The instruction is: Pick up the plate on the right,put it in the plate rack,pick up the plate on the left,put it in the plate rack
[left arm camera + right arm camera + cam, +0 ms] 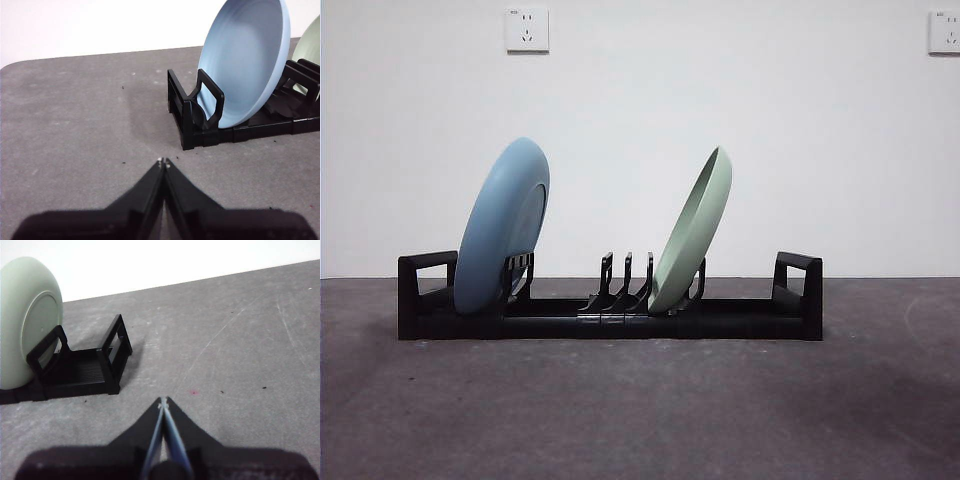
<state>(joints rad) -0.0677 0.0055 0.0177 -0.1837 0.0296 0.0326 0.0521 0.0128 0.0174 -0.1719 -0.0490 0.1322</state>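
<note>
Left claw (163, 161) closed, apart from plate rack (200, 127).

The front view looks level across the bench (640, 420), side-on to the plate rack (610, 318). Each wrist view looks down over its pincer toward one rack end, sharing it with the front view.

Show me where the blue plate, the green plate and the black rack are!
blue plate (500, 230), front view, on its rounded back.
green plate (695, 232), front view, on its outer side.
plate rack (798, 290), front view, on its end handle.

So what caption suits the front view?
Round blue plate and round green plate lean in a long black plastic rack.
</note>
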